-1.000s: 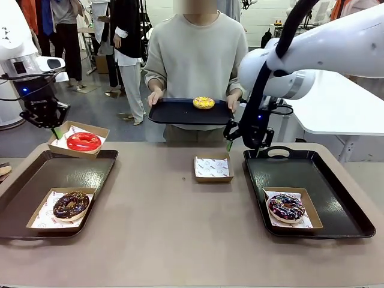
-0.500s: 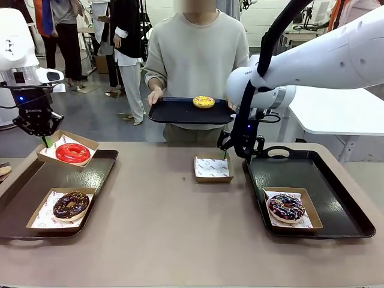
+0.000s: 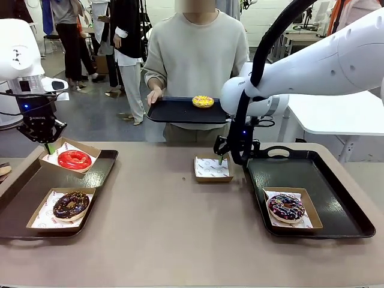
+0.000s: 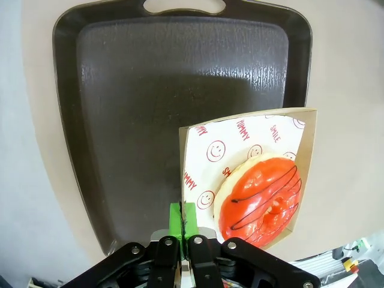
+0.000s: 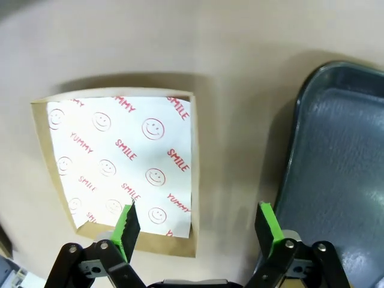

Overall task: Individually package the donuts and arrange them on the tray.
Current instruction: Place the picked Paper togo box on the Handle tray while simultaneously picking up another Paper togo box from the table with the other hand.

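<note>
The left hand [image 3: 49,144] is pinched shut on the paper-lined edge of a cardboard box [image 4: 207,150] carrying the red donut [image 3: 74,159]. The box is at the far end of the left tray [image 3: 36,180] (whether it rests there I cannot tell). Nearer on that tray, the chocolate donut [image 3: 71,205] sits in a second box [image 3: 42,217]. The right hand [image 5: 198,225] hovers with its fingers spread wide over the edge of an empty lined box [image 3: 212,168] on the tabletop [image 3: 168,228]. This box is just beside the right tray [image 3: 342,210], where the boxed purple donut [image 3: 286,207] lies. The yellow donut [image 3: 203,101] sits on a black tray [image 3: 171,113] held by a person across the tabletop.
</note>
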You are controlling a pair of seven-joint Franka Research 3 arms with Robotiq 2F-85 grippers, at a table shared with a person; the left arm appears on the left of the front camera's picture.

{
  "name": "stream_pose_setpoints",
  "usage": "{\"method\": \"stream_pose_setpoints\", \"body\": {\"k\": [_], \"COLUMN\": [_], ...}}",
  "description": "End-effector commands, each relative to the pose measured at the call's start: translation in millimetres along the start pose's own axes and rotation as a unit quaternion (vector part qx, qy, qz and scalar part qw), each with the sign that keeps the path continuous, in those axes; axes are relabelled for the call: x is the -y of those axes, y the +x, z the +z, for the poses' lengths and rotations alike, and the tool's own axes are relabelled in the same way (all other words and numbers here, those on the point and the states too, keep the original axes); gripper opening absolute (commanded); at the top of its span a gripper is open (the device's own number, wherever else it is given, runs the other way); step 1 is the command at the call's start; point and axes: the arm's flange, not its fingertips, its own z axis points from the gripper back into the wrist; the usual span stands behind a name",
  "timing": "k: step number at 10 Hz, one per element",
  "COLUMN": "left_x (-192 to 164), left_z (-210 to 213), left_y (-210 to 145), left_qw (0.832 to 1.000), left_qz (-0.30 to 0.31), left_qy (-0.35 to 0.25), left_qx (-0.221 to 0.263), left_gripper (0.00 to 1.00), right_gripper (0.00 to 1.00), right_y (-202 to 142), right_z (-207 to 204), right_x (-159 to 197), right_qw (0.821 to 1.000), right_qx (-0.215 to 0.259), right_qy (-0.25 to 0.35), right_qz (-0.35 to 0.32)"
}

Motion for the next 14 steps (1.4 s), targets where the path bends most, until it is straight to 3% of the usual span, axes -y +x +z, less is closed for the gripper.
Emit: {"method": "stream_pose_setpoints", "body": {"k": [1, 9, 14], "left_x": [-2, -2, 6], "left_z": [0, -20, -38], "left_y": [3, 16, 32], "left_qw": [1.0, 0.999, 0.999], "left_qz": [-0.005, -0.019, 0.009], "left_qy": [0.0, -0.016, -0.005], "left_qx": [0.006, 0.021, 0.049], "left_gripper": [0.01, 0.01, 0.01], "right_gripper": [1.0, 1.0, 1.0], "right_y": [-7, -11, -12], "right_z": [-6, -8, -7], "right_x": [-3, -7, -6], "right_qw": [0.999, 0.997, 0.997], "right_qx": [0.035, 0.061, 0.063], "right_qy": [-0.013, -0.01, -0.01], "right_qz": [0.021, 0.042, 0.042]}}
